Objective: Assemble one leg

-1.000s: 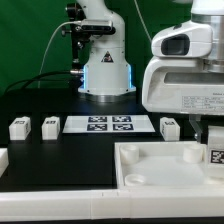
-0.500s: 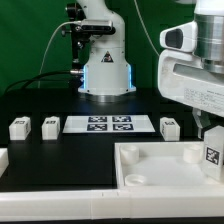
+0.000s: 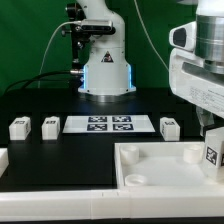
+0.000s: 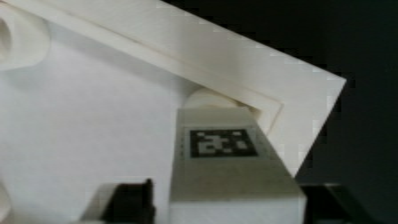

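Gripper (image 4: 224, 205) is just opening to let go of the leg (image 4: 222, 172). The wrist view shows the white block sitting straight between the 2 dark fingers (image 4: 128, 200), 1 finger on each side, with its square marker tag facing the camera. In the exterior view the leg (image 3: 213, 155) hangs directly under the arm's hand at the exterior view's right edge, roughly upright, with the tag turned toward the camera. It is over the right end of the large white slab (image 3: 165, 165). Cannot tell whether its lower end touches the slab or is just above it. In the wrist view the slab (image 4: 89, 120) fills the space beneath the leg, and the leg's far end sits just inside 1 slab corner, next to the raised rim. Part of a round socket shows at the frame edge, well apart from the leg. On the black table (image 3: 60, 165) behind the slab lie a loose leg (image 3: 19, 127) and a 2nd loose leg (image 3: 50, 125) on the exterior view's left, then the marker board (image 3: 110, 124) in the middle. A 3rd loose leg (image 3: 169, 127) lies just beside the board's right end, and all 3 are apart from the gripper. The arm's base (image 3: 105, 70) stands behind the marker board against a green backdrop (image 3: 30, 40).
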### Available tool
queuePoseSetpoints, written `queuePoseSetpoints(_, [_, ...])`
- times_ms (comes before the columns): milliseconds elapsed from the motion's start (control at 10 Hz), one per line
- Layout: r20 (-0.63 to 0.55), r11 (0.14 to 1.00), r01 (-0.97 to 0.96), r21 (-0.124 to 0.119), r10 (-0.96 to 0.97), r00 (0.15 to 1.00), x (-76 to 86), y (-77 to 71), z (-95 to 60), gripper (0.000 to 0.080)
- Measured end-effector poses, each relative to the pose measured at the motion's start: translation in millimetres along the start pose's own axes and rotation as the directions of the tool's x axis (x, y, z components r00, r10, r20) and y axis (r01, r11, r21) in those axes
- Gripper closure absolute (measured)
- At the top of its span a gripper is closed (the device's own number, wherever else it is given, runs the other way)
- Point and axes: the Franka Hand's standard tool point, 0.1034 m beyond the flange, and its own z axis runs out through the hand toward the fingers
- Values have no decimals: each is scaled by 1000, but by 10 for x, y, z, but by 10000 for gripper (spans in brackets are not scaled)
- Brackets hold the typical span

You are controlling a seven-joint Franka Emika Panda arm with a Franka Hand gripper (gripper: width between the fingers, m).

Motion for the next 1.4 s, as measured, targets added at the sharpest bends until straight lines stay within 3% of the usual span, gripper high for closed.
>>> queuePoseSetpoints(100, [0,998,55,1,-55,998,-2,-2,0,277])
queuePoseSetpoints(200, [-3,997,75,8,-75,997,-21,-13,9,190])
queuePoseSetpoints(400, [-4,948,317,3,-317,948,-48,-6,30,158])
queuePoseSetpoints(700, [-2,767,641,-1,-641,767,-63,-4,40,151])
queuePoseSetpoints(900, [-1,602,798,-2,-798,602,-71,-2,50,151])
queuePoseSetpoints(1400, [6,64,998,-7,-998,64,-45,14,58,151])
